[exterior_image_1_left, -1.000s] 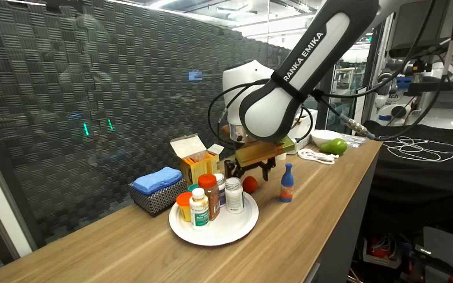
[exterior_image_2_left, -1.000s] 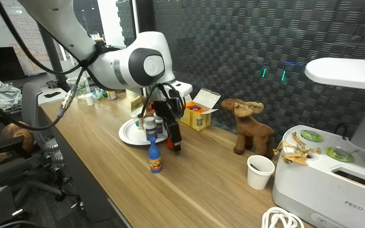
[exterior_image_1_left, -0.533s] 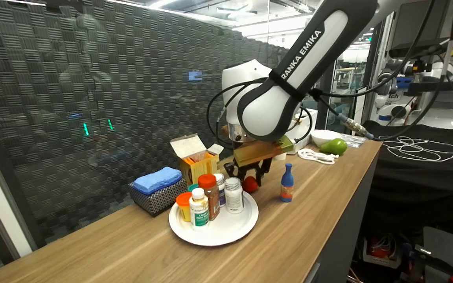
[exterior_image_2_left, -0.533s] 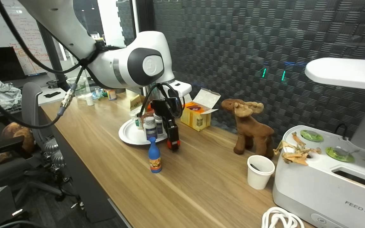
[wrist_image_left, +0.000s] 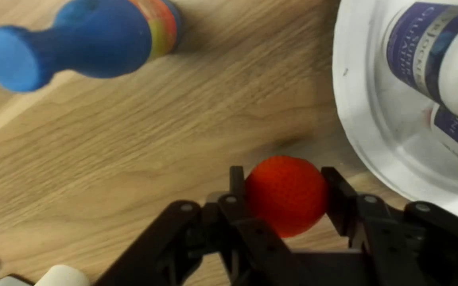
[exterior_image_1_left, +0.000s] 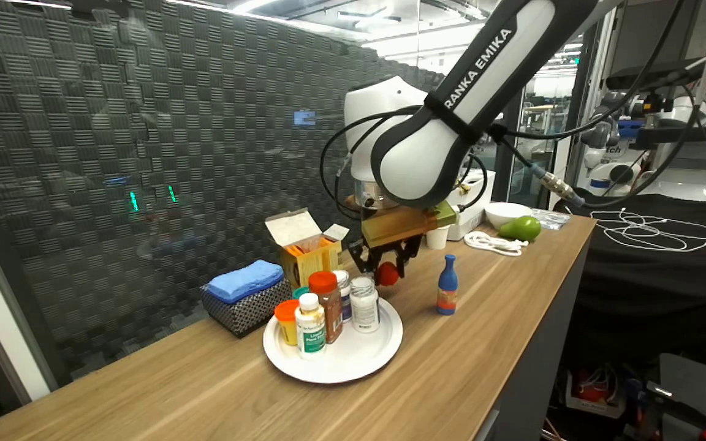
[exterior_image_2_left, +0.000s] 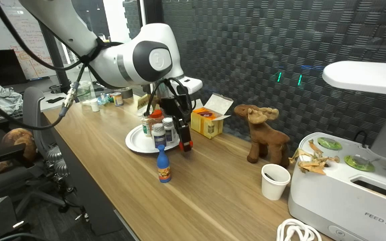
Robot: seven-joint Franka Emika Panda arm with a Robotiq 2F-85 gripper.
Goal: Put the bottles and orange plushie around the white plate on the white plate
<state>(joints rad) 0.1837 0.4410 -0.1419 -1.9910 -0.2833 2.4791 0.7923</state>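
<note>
The orange plushie (wrist_image_left: 286,198), a round red-orange ball, sits between both fingers of my gripper (wrist_image_left: 284,172), which is shut on it just above the wood. In an exterior view the plushie (exterior_image_1_left: 388,274) hangs behind the white plate (exterior_image_1_left: 359,360). On that plate stand several bottles: a green-labelled white bottle (exterior_image_1_left: 311,331), a brownish bottle (exterior_image_1_left: 330,309) with a red cap, and two white bottles with purple labels, one nearer (exterior_image_2_left: 159,135), one behind (exterior_image_2_left: 169,129). A blue bottle (exterior_image_1_left: 447,288) stands upright on the table, off the plate; the wrist view shows it too (wrist_image_left: 101,39).
A yellow tub (exterior_image_1_left: 287,324) with an orange lid shares the plate. Behind stand an open yellow box (exterior_image_1_left: 313,263) and a dark box topped by a blue cloth (exterior_image_1_left: 246,282). A brown plush moose (exterior_image_2_left: 266,137), paper cup (exterior_image_2_left: 275,182) and white planter (exterior_image_2_left: 343,194) stand farther along.
The gripper closed on the orange plushie, then rose slightly, lifting the plushie off the table. Bottles and plate stayed where they were.
</note>
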